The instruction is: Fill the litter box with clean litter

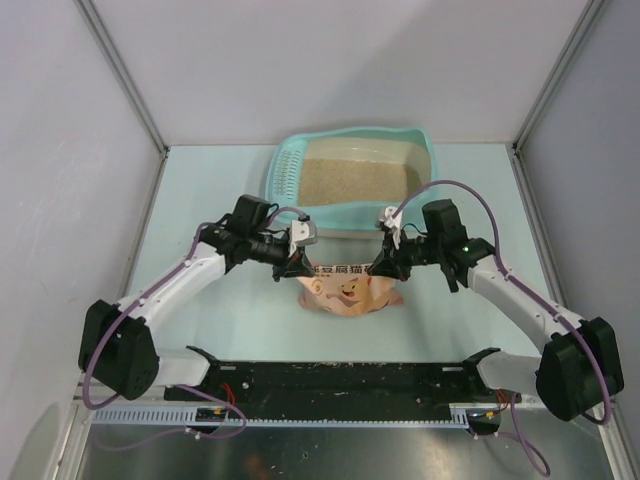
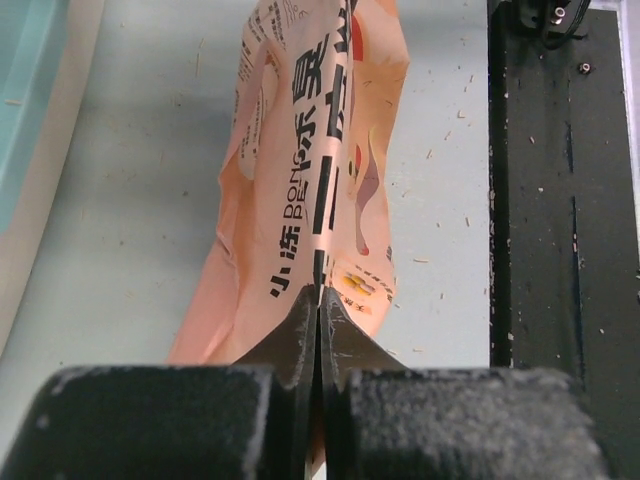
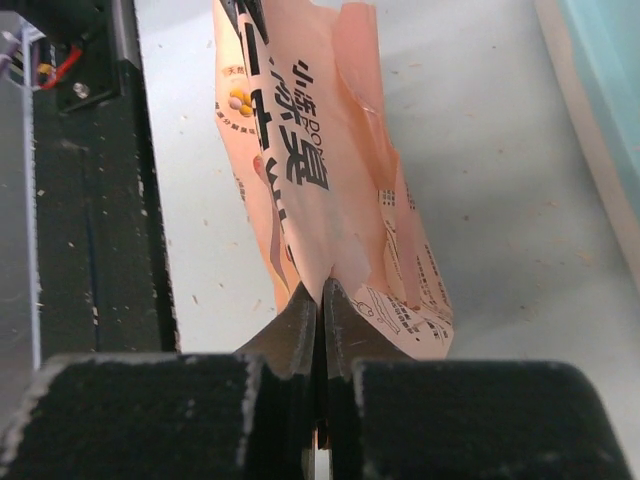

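The light teal litter box stands at the back centre of the table, with beige clean litter spread over its floor. In front of it hangs a pink bag with a cartoon pig, stretched between both arms. My left gripper is shut on the bag's left top corner; in the left wrist view the bag is pinched in the left gripper. My right gripper is shut on the right top corner, with the bag pinched in the right gripper.
A black rail runs across the near edge between the arm bases. Grey walls enclose the table on the left, back and right. Small bits of litter lie scattered on the table. The litter box's slotted grid is at its left end.
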